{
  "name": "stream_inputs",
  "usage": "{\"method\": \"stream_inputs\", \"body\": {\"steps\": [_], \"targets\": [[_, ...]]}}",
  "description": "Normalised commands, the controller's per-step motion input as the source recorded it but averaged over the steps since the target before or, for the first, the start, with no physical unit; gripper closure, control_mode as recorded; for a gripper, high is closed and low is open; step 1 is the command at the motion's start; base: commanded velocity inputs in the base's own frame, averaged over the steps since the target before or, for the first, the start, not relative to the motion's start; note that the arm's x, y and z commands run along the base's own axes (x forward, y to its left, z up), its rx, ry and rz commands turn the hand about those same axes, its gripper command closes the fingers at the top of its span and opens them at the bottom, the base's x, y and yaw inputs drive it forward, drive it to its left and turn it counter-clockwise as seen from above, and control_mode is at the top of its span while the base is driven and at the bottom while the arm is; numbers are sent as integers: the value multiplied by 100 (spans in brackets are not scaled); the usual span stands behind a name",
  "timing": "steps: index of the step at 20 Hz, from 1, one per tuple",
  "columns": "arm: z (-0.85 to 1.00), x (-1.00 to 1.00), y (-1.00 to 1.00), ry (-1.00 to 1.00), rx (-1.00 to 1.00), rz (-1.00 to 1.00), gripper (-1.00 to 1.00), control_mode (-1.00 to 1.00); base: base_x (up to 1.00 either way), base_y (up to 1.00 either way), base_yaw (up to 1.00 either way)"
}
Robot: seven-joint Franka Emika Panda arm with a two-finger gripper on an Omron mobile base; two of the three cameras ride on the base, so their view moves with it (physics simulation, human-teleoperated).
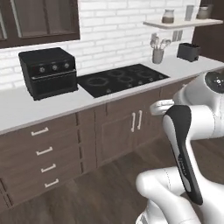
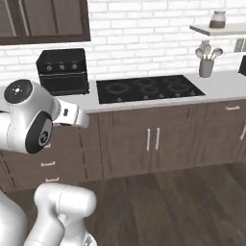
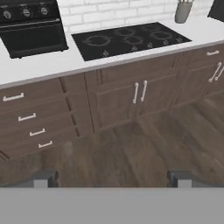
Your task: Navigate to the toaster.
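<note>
The toaster [image 1: 188,51] is a small dark boxy unit standing at the far right end of the white counter [image 1: 26,109], under a wall shelf. Its edge also appears at the right border of the right base view [image 2: 243,65] and in the top right corner of the hand view [image 3: 217,9]. My gripper [image 3: 111,179] hangs over the wooden floor in front of the cabinets, far from the toaster. It is open, its two dark fingertips [image 3: 43,178] set wide apart with nothing between them.
A larger black countertop oven [image 1: 48,72] with front knobs sits at the counter's left. A black cooktop [image 1: 122,78] lies mid-counter, and a grey utensil holder [image 1: 158,54] stands between it and the toaster. Jars stand on the shelf [image 1: 183,22]. Dark wood floor [image 3: 144,153] runs along the cabinets.
</note>
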Motion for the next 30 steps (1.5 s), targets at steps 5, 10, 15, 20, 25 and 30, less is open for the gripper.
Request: {"method": "stream_inputs", "body": {"steps": [5,10,15,20,25,30], "targets": [[0,0,0,0,0,0,-100,100,100,-14,44],[0,0,0,0,0,0,-100,100,100,-88,36],[0,0,0,0,0,0,-100,100,74,-100,15],[0,0,0,0,0,0,-100,100,5,-100,1],[0,0,0,0,0,0,-100,100,-5,-100,0],[0,0,0,0,0,0,-100,100,0,-100,0]]}}
